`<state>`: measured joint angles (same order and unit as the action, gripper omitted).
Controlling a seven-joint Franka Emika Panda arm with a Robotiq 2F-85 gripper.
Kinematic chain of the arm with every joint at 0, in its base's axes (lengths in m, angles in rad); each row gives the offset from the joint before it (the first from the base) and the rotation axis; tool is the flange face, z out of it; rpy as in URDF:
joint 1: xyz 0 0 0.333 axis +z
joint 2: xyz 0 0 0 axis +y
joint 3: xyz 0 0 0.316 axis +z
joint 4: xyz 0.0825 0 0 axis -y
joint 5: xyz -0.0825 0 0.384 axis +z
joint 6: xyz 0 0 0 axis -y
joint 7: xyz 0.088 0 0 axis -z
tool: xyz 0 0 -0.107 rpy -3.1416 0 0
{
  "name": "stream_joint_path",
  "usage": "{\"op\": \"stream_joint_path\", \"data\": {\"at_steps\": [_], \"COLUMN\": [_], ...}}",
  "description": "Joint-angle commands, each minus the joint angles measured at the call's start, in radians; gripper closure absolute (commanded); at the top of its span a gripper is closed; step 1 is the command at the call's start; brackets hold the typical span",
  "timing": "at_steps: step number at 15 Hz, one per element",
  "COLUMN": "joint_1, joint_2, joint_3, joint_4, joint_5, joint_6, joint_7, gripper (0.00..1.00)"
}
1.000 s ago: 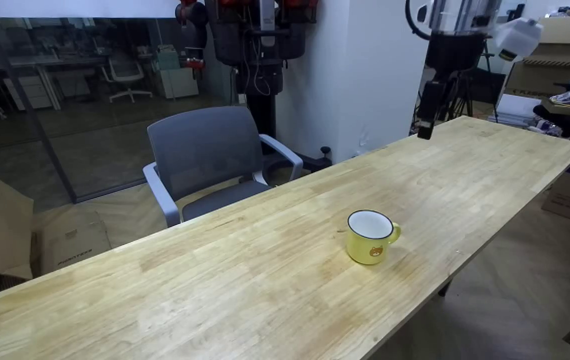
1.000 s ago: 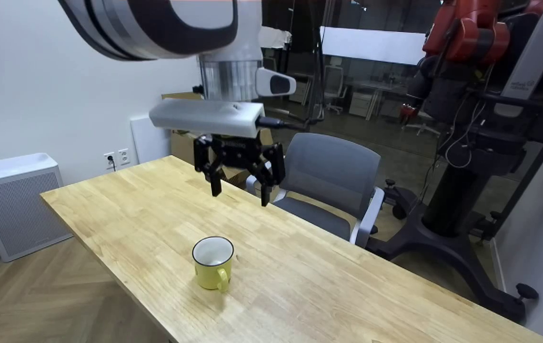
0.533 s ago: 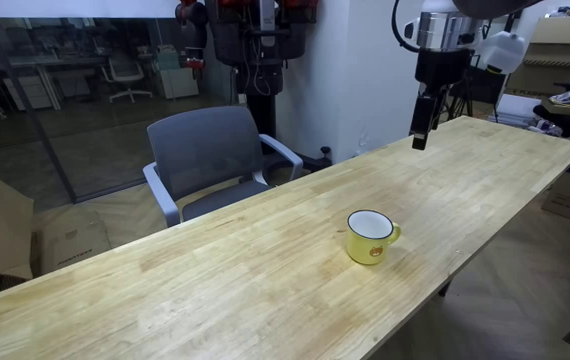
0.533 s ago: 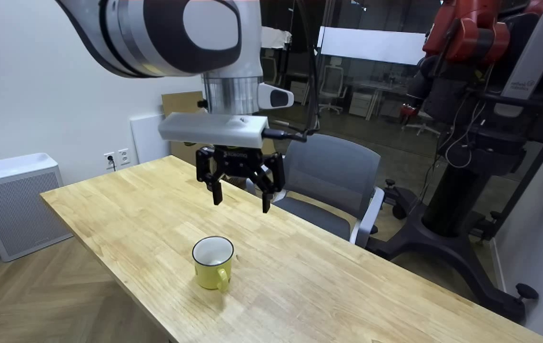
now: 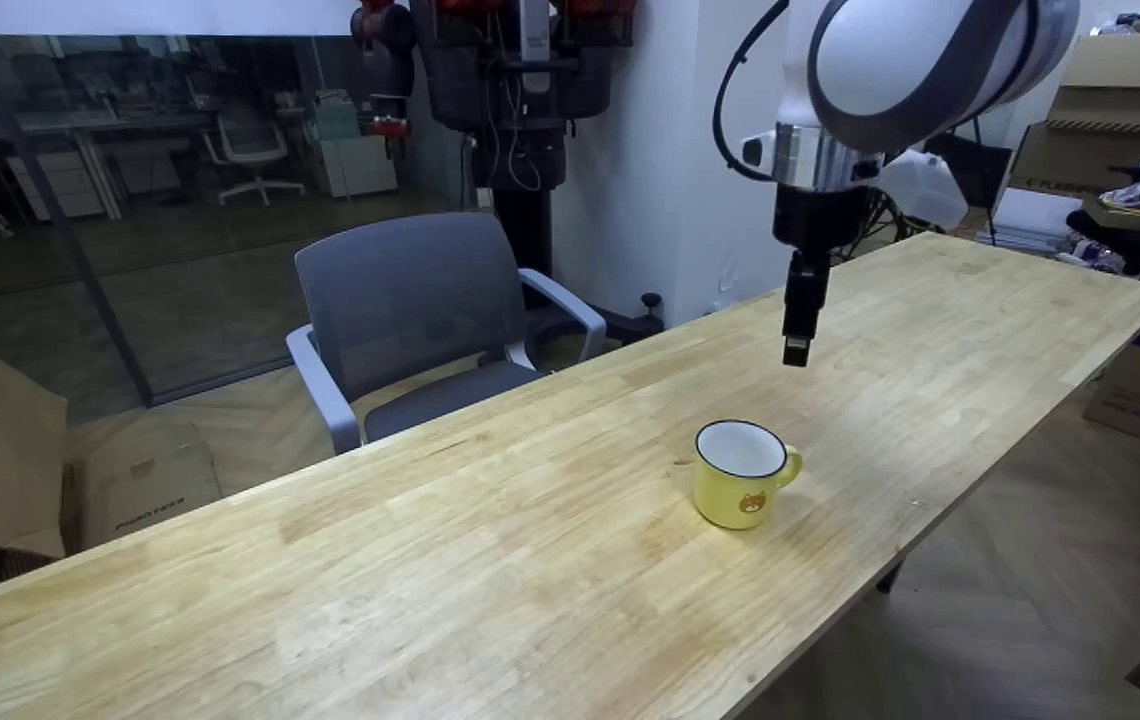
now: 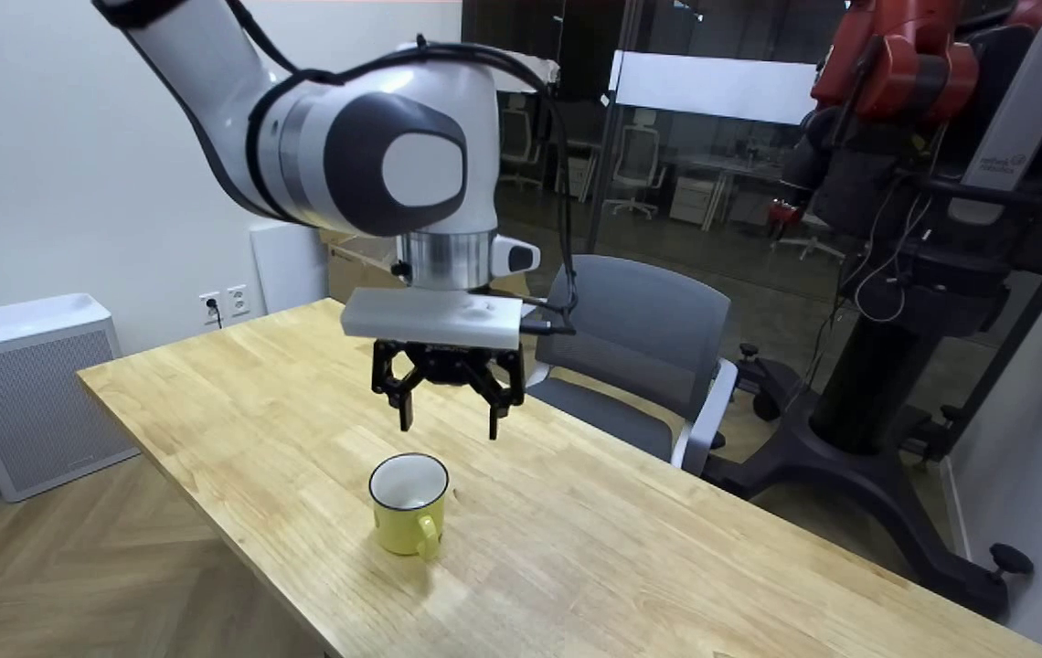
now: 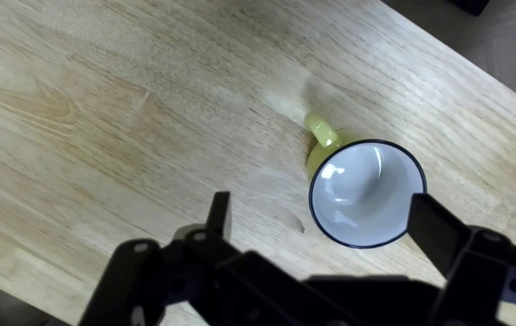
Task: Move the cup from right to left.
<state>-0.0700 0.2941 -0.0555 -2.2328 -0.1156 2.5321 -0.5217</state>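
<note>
The yellow cup [image 5: 730, 495], with a white inside, a dark rim and a side handle, stands upright on the wooden table [image 5: 490, 540]. It also shows in an exterior view [image 6: 402, 530] and in the wrist view [image 7: 366, 194], where one fingertip overlaps its rim in the picture. My gripper [image 6: 450, 429] is open and empty, pointing down, above the table and apart from the cup. In an exterior view the gripper [image 5: 796, 355] hangs above and beyond the cup, to the handle side. In the wrist view the gripper's fingers [image 7: 321, 197] are wide apart.
A grey office chair [image 6: 635, 338] stands against the table's long side. A dark robot with red arms [image 6: 887, 228] stands behind it. The cup is not far from a long table edge [image 5: 890, 555]. A white air purifier [image 6: 37, 393] stands on the floor past the table.
My arm has come down toward the table and nearer the cup. In an exterior view the gripper has moved down and left. It stays open. The cup has not moved.
</note>
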Motion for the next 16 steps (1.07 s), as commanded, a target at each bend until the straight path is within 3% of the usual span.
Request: {"op": "stream_joint_path", "data": {"at_steps": [1, 10, 11, 16], "joint_1": [-0.034, -0.015, -0.033, -0.028], "joint_2": [0.136, 0.358, 0.315, 0.340], "joint_3": [0.030, 0.042, 0.052, 0.052], "joint_4": [0.122, 0.327, 0.260, 0.273], "joint_5": [-0.029, -0.129, -0.114, -0.115], "joint_6": [-0.045, -0.151, -0.114, -0.094], "joint_7": [-0.054, -0.051, -0.050, -0.029], "gripper": [0.00, 0.00, 0.00, 0.00]}}
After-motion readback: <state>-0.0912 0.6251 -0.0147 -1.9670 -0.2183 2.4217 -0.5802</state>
